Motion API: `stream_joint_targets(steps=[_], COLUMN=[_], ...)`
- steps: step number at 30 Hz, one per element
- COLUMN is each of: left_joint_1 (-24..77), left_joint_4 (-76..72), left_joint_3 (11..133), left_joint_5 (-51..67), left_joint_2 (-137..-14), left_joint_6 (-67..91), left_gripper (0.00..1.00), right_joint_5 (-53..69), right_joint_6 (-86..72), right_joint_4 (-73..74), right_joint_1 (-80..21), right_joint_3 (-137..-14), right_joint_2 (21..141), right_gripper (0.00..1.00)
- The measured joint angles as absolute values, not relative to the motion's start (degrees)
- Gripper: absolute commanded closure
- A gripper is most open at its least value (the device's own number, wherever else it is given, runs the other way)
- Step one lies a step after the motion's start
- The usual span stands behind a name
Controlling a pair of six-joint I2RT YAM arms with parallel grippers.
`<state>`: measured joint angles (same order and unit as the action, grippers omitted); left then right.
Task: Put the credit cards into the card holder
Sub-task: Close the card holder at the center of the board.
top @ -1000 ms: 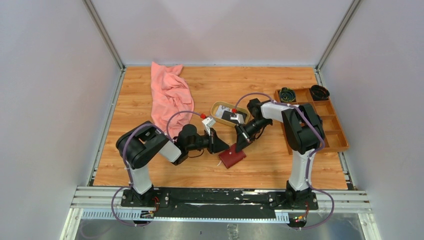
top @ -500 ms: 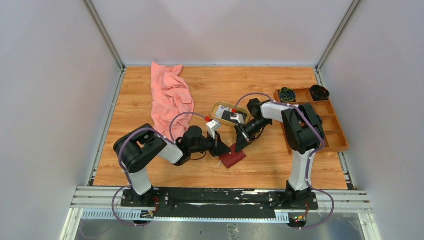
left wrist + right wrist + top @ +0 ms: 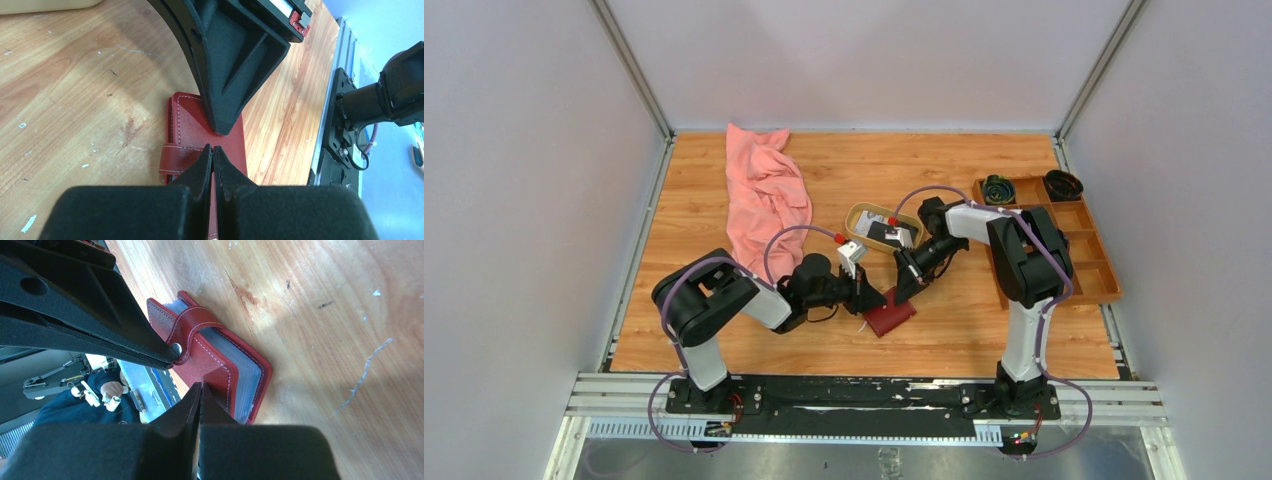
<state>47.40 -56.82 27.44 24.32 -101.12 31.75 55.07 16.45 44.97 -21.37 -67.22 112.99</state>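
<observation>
1. The left gripper (image 3: 873, 298) is closer to the card holder (image 3: 891, 317) than it was a second ago. It has slid down and to the right, and its tip is now at the holder's upper left edge.
2. Since half a second ago it has hardly moved at all.
3. The right gripper (image 3: 903, 289) stays where it was, at the holder's top edge. The holder has not moved either. It lies folded shut on the table (image 3: 964, 335), near the front middle, between the two gripper tips.
4. Both grippers have their fingers pressed tight together. Nothing is pinched in either one.
5. Only the top view shows the rest of the table. It shows a pink cloth (image 3: 764, 195) at the back left and a wooden tray (image 3: 1086, 246) on the right. It also shows an oval tan dish (image 3: 856, 213) with the credit cards (image 3: 886, 232), black and white, lying in it.
6. Both wrist views show the strap (image 3: 179, 157) going across the red cover. The left tip is just at the strap. The right tip points down onto the cover from the other side.
7. Only the right wrist view shows the small pale snap (image 3: 176, 347) on the strap, with the left tip right beside it. It also shows pale grey-blue layers (image 3: 246, 380) between the red covers.
</observation>
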Motion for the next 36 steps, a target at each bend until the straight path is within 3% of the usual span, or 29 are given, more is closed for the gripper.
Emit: stream_joint_targets(steps=[36], left_joint_1=[49.30], left_joint_4=[-56.34], left_joint_3=[27.42], left_joint_5=[21.26], left_joint_2=[-100.82], left_joint_6=[34.15], left_gripper=[1.00], right_joint_5=[55.48], right_joint_6=[15.62], right_joint_4=[44.99], right_joint_1=[-21.37], right_joint_3=[-67.22], right_joint_2=[113.40], right_gripper=[1.00])
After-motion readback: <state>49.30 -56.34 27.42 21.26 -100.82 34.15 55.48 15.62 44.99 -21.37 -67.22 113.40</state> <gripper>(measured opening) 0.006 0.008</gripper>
